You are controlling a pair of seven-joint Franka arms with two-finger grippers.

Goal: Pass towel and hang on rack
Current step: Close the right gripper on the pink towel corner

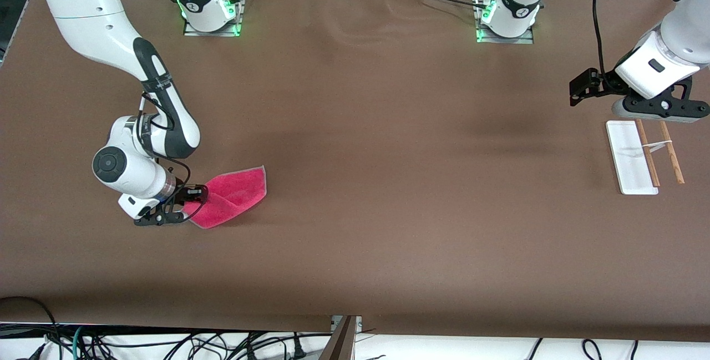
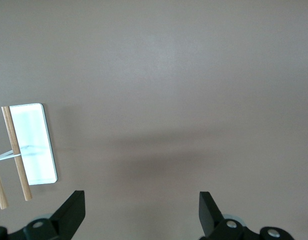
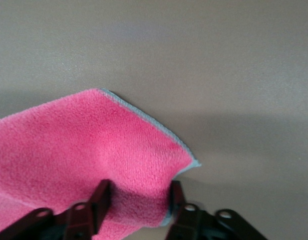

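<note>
The pink-red towel (image 1: 236,193) lies on the brown table at the right arm's end, with a fold running across it. My right gripper (image 1: 188,204) is down at the towel's corner. In the right wrist view its fingers (image 3: 101,197) stand partly apart with the towel (image 3: 83,150) bulging between them, and one finger is at the grey stitched edge. The rack (image 1: 629,157), a white base with two wooden rods, stands at the left arm's end. My left gripper (image 1: 660,116) hovers open and empty high above it. The rack also shows in the left wrist view (image 2: 36,145).
The brown table (image 1: 388,182) stretches between the towel and the rack. The two arm bases (image 1: 211,5) stand along the edge farthest from the front camera. Cables hang below the near table edge.
</note>
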